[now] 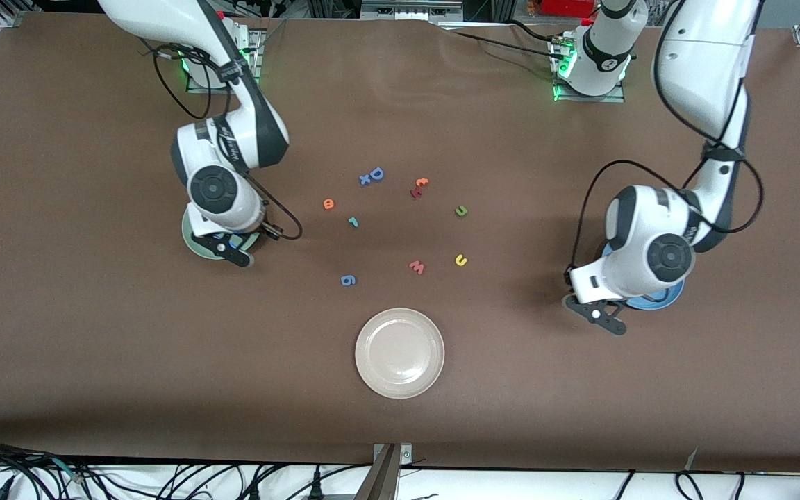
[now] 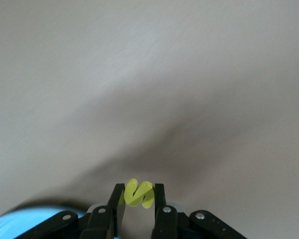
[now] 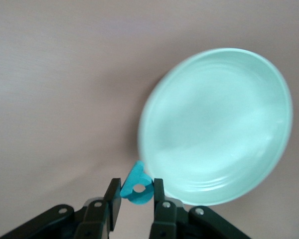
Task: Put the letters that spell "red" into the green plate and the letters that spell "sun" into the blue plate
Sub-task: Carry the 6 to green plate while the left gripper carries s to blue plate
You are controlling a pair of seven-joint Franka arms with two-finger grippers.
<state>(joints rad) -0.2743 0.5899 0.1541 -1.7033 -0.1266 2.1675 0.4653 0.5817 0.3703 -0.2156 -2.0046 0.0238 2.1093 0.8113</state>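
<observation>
— Which step were they on?

— The first drop for each word, I'd say. The right claw (image 3: 134, 191) was pinched shut on the teal d (image 3: 137, 188), hanging just at the rim of the green plate (image 3: 269, 79), not quite over its middle.

— Anything in that plate?

— Nothing that I could see; it looked bare. The next move, to my mind, was to carry the d inward over the plate and then let go.

— And the rest of "red"?

— On the surface (image 1: 94, 347), in the middle: the e (image 1: 329, 203), and the r (image 1: 353, 222) a little nearer the camera. Toward the left arm's end of that cluster lay the n (image 1: 461, 210), with the u (image 1: 461, 260) nearer the camera than it. None of them touched a plate.

— The beige plate (image 1: 400, 353)?

— Empty, nearest the camera, and no part of the job.

— And the left arm?

— The left claw (image 2: 139, 194) was closed tight on the yellow s (image 2: 138, 193), held upright between the jaws beside the blue plate (image 2: 20, 224). Only a sliver of that plate showed, so I couldn't tell what it held. It needed shifting over the plate before opening.
</observation>
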